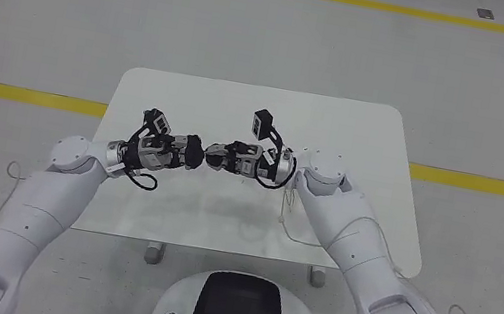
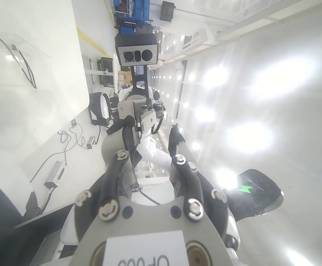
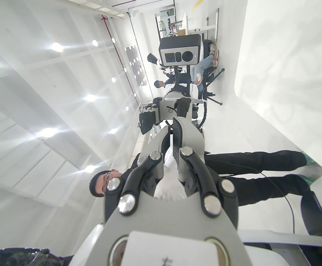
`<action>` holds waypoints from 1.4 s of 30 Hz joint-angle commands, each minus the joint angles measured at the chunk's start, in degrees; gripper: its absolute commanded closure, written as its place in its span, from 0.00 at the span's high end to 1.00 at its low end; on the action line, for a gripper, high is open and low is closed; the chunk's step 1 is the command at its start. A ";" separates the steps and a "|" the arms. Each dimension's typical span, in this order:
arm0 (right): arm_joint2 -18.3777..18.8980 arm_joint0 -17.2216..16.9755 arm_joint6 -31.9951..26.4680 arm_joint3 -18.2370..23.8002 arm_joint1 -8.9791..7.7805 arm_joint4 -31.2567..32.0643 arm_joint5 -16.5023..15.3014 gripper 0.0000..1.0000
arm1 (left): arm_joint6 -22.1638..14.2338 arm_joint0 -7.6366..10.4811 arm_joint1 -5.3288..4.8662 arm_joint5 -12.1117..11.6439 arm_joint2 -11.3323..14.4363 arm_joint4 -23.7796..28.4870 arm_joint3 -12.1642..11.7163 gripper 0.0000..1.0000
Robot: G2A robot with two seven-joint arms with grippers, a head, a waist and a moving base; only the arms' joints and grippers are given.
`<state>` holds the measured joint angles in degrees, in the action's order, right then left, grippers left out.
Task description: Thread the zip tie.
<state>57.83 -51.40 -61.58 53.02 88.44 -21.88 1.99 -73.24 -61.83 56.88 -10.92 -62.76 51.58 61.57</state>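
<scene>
Desk: How far along is the threading?

Field: Early, by the look of it. The left hand (image 2: 151, 136) is partly open; the right hand (image 3: 171, 137) is pinched almost shut, meeting it tip to tip above the white counter (image 1: 357, 135).

Desk: And the zip tie?

Field: Too small to make out; whether the right hand grips it cannot be told. Passing tail through head likely remains to be done.
</scene>
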 commanded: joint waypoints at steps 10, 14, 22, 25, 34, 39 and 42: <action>-0.30 0.41 -0.36 -0.39 -0.47 -0.25 0.17 0.00 | 0.49 0.30 0.32 -0.25 0.52 -0.58 -0.26 0.20; -0.48 0.49 -0.44 -0.44 -0.58 -0.55 0.11 0.00 | 0.61 0.39 0.39 -0.42 0.61 -0.85 -0.25 0.16; -0.84 0.62 -0.49 -0.47 -0.79 -1.13 0.21 0.00 | 0.75 0.42 0.50 -0.55 0.73 -1.40 -0.33 0.00; -0.93 0.62 -0.41 -0.42 -0.86 -1.35 0.26 0.00 | 0.73 0.45 0.52 -0.62 0.76 -1.60 -0.39 0.00; 2.35 -0.61 0.10 0.84 -2.17 -2.81 -1.07 1.00 | 0.43 0.24 0.40 -1.14 -0.04 -1.48 -0.88 0.00; 3.36 -1.58 0.29 1.84 -2.61 -3.06 -1.74 1.00 | -0.62 -0.14 0.38 -1.03 -0.48 -0.21 -0.98 0.00; 3.36 -1.58 0.29 1.84 -2.61 -3.06 -1.74 1.00 | -1.33 0.04 0.40 -1.20 -0.39 -0.43 -0.92 0.00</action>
<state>61.19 -52.98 -61.29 54.87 85.83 -24.94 0.25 -74.52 -61.83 57.28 -12.08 -63.19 51.31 60.61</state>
